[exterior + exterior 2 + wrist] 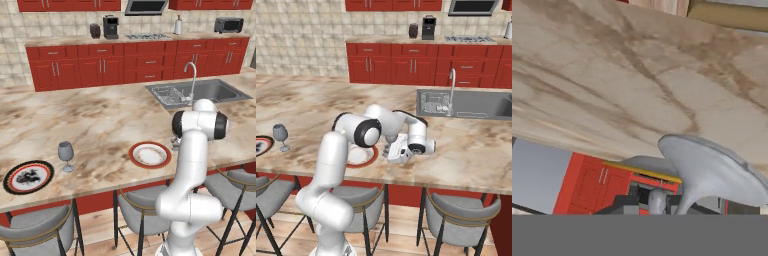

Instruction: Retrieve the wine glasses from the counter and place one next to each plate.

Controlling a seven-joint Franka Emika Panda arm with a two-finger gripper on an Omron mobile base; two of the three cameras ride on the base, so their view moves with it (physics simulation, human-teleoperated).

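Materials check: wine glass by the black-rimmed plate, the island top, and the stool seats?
Wine glass: looks like tinted glass, grey-blue and translucent, with the top showing faintly through the bowl.
Island top: polished stone by its look, beige with brown marble veining; could be laminate.
Stool seats: grey matte padding, likely fabric or vinyl, on thin dark frames with a brass-coloured rim.

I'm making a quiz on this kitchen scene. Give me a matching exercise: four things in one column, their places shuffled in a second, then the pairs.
1 free-standing wine glass
2 red-rimmed plate
3 black-rimmed plate
4 coffee machine

A on the back counter
B far left end of the island
C close beside the robot arm
D upright, just right of the black-rimmed plate

Pairs: 1-D, 2-C, 3-B, 4-A
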